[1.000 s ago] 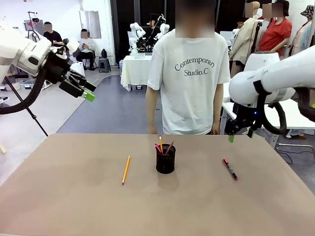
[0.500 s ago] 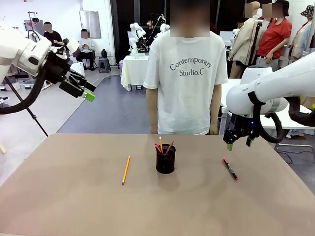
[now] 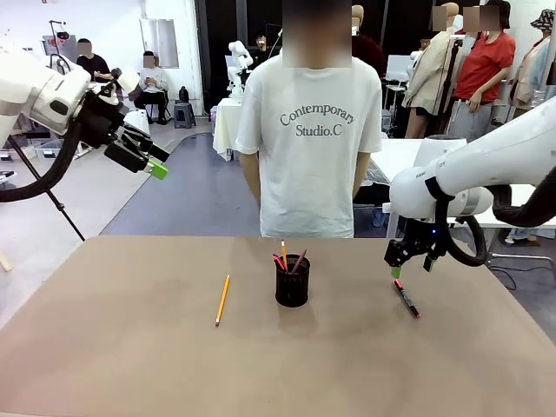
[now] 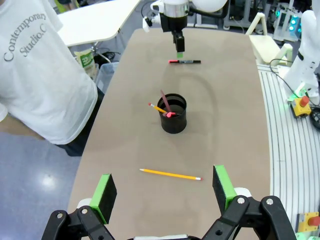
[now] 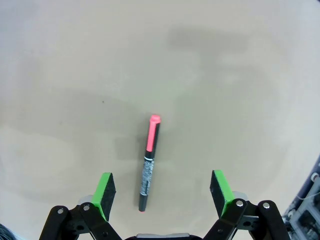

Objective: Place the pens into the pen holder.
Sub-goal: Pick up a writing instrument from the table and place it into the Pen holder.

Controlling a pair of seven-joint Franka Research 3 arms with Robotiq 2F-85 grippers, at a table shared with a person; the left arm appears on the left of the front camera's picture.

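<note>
A plain tan tabletop (image 3: pixel 113 347) carries a pencil (image 3: pixel 222 300), mesh pen holder (image 3: pixel 292 287) and black pen (image 3: pixel 406 298); left and right jaws stand wide, empty; crowded lab beyond.

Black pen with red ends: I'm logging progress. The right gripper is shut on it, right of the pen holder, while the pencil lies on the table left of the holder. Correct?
No. The right gripper is open, hovering over the black pen, which lies free on the table, as the right wrist view shows. It does lie right of the pen holder, the pencil left.
</note>
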